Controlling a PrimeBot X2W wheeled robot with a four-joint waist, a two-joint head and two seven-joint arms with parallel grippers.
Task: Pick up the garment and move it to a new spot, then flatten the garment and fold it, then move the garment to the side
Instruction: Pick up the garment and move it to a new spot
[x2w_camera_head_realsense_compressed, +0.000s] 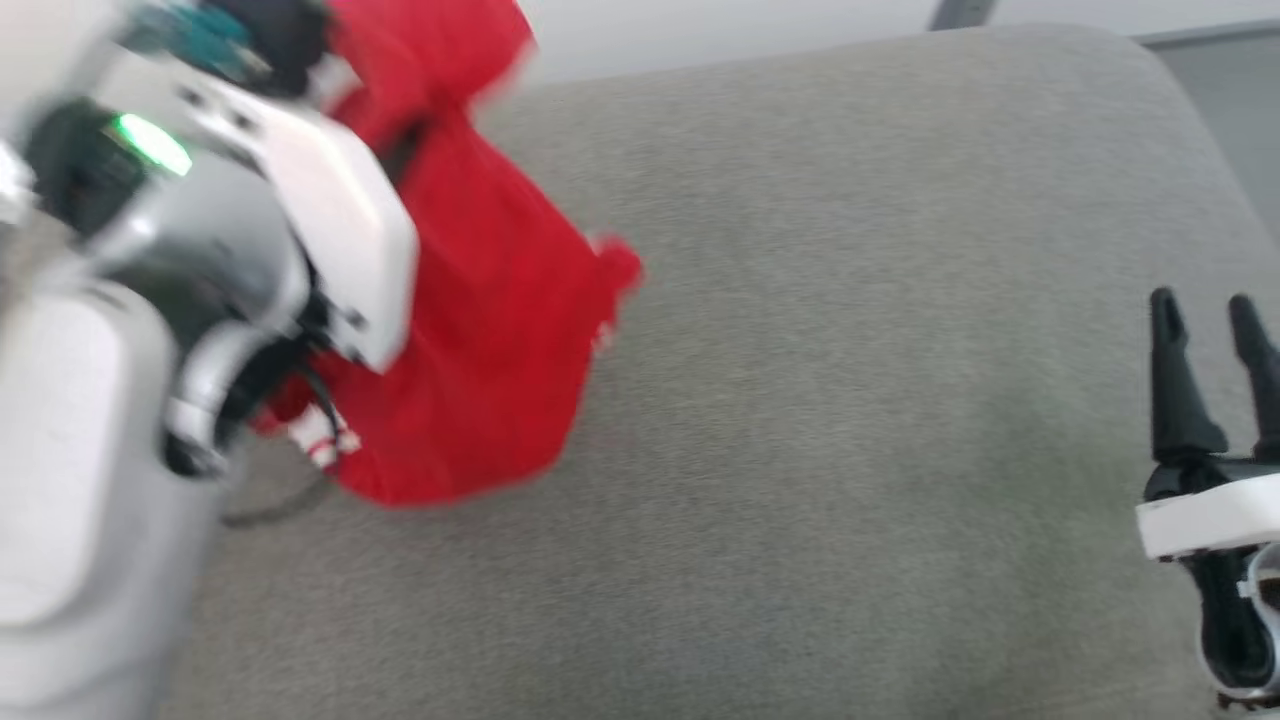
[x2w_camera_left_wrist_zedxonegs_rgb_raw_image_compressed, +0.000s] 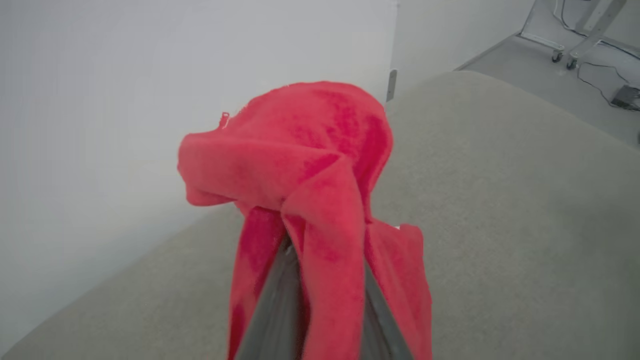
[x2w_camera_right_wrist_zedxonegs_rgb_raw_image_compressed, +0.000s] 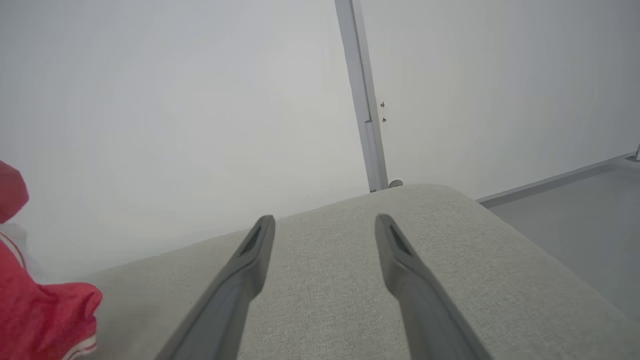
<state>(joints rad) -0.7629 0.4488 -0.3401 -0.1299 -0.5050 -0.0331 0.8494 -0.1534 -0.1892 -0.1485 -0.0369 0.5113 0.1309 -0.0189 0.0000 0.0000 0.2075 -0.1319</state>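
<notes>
The garment (x2w_camera_head_realsense_compressed: 500, 300) is a red shirt that hangs bunched from my left gripper (x2w_camera_left_wrist_zedxonegs_rgb_raw_image_compressed: 325, 260), above the left part of a grey cushioned surface (x2w_camera_head_realsense_compressed: 850, 400). In the left wrist view the red cloth (x2w_camera_left_wrist_zedxonegs_rgb_raw_image_compressed: 300, 150) drapes over both fingers (x2w_camera_left_wrist_zedxonegs_rgb_raw_image_compressed: 277, 305) and hides their tips; the gripper is shut on it. A bit of red-and-white striped trim (x2w_camera_head_realsense_compressed: 320, 440) shows at the cloth's lower edge. My right gripper (x2w_camera_head_realsense_compressed: 1202, 305) stands open at the far right, well above the surface, with nothing between its fingers (x2w_camera_right_wrist_zedxonegs_rgb_raw_image_compressed: 250, 260). The right wrist view catches the garment (x2w_camera_right_wrist_zedxonegs_rgb_raw_image_compressed: 40, 310) at its left edge.
The grey surface has rounded far corners and ends at a pale wall (x2w_camera_right_wrist_zedxonegs_rgb_raw_image_compressed: 150, 100). A vertical strip (x2w_camera_right_wrist_zedxonegs_rgb_raw_image_compressed: 362, 100) runs down that wall. Beyond the right edge lies grey floor with a wheeled metal frame and cables (x2w_camera_left_wrist_zedxonegs_rgb_raw_image_compressed: 575, 45). My left forearm (x2w_camera_head_realsense_compressed: 90, 450) covers the surface's near left.
</notes>
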